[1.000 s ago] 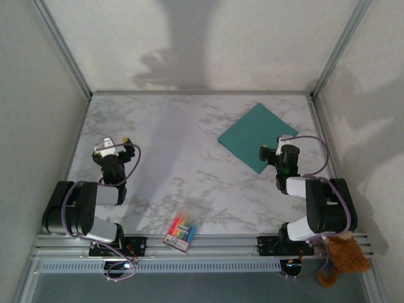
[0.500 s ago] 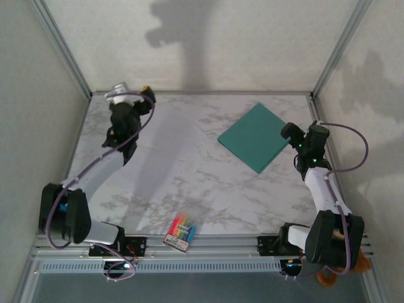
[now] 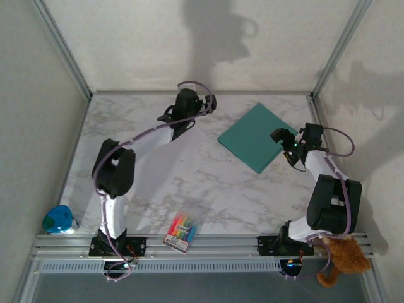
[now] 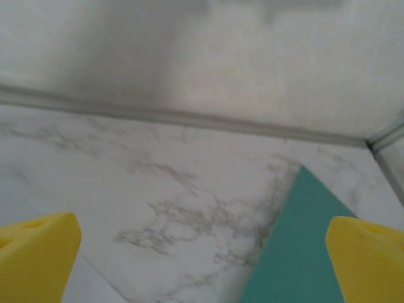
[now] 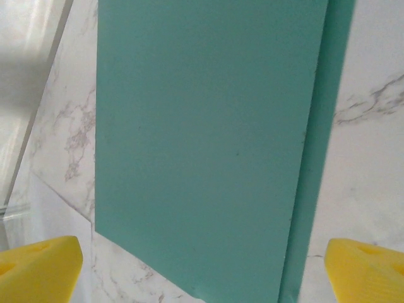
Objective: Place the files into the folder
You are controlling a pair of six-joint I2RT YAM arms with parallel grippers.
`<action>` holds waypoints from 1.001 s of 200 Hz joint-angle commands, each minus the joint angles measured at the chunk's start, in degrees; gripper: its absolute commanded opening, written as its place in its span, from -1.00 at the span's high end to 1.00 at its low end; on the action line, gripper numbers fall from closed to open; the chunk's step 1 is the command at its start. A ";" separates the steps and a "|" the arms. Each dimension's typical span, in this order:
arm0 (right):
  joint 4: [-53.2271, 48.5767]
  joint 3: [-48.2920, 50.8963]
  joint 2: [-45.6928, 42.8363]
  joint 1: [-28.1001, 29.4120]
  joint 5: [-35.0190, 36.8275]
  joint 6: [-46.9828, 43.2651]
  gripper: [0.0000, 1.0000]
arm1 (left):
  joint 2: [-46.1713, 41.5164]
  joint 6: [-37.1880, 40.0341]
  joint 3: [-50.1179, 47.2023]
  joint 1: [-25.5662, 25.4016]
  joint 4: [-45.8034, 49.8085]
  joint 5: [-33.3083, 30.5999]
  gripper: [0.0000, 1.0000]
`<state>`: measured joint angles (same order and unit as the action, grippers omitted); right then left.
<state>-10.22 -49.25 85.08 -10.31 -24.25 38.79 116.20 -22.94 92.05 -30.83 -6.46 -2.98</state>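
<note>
Opening the folder (image 3: 252, 136) is the step I judge to be in hand: it lies shut and flat on the worktop (image 3: 240, 196), right of centre in the overhead view. The files (image 3: 167, 167), pale sheets hard to tell from the marble, lie apart from it toward centre left. My right tool (image 3: 283, 140) hangs just beside the folder's right-hand corner, released, with nothing between its spread pads. My left tool (image 3: 207, 103) sits at upper centre, left of the folder, likewise released and empty. Next I would need a fingertip slid under the top cover's edge; thin card lying flush calls for a low, shallow approach. Overhead the folder sits as a diamond, one corner pointing up-frame. In the right wrist view its long edges run bottom to top, with a narrow strip of the lower cover showing along the right side
</note>
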 commanded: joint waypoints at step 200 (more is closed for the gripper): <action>2.66 -6.46 15.99 -0.50 -7.29 -0.39 -0.88 | 29.13 -8.99 28.81 -3.14 20.32 26.22 -0.73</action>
<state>-8.23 -53.87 100.16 -10.37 -29.87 38.37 143.41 -31.42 118.06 -33.45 11.68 20.40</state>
